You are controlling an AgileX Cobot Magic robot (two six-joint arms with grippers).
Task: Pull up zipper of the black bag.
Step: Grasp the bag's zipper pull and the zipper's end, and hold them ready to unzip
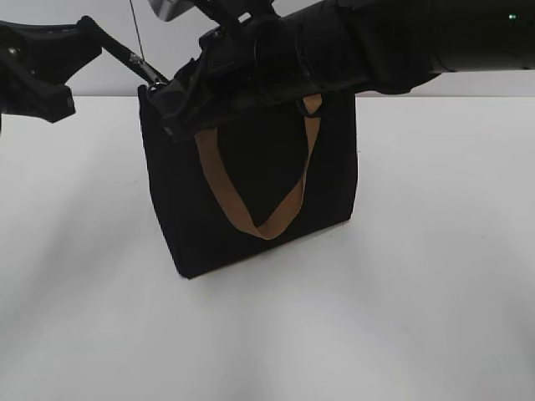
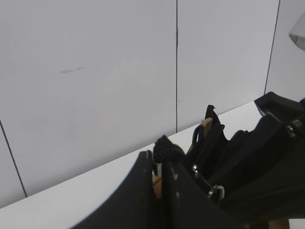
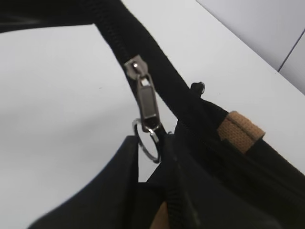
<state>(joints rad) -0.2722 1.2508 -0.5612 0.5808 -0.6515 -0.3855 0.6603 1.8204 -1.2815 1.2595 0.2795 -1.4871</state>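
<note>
Standing on the white surface (image 1: 418, 317), the black bag (image 1: 251, 200) lies under both arms — right fingers (image 3: 164, 143) closing beside the zipper (image 3: 145, 98) pull, left fingers (image 2: 159, 176) gripping its corner.

You've got one black bag (image 1: 192, 209) on the surface (image 1: 418, 292) — one zipper (image 3: 143, 95) with one silver pull, one tan handle (image 1: 251, 213) showing, and two arms.

We see matte black arms (image 1: 393, 38) with chunky moulded housings, black gripper fingers (image 2: 143, 200), and small silver screws (image 2: 291, 126).
</note>
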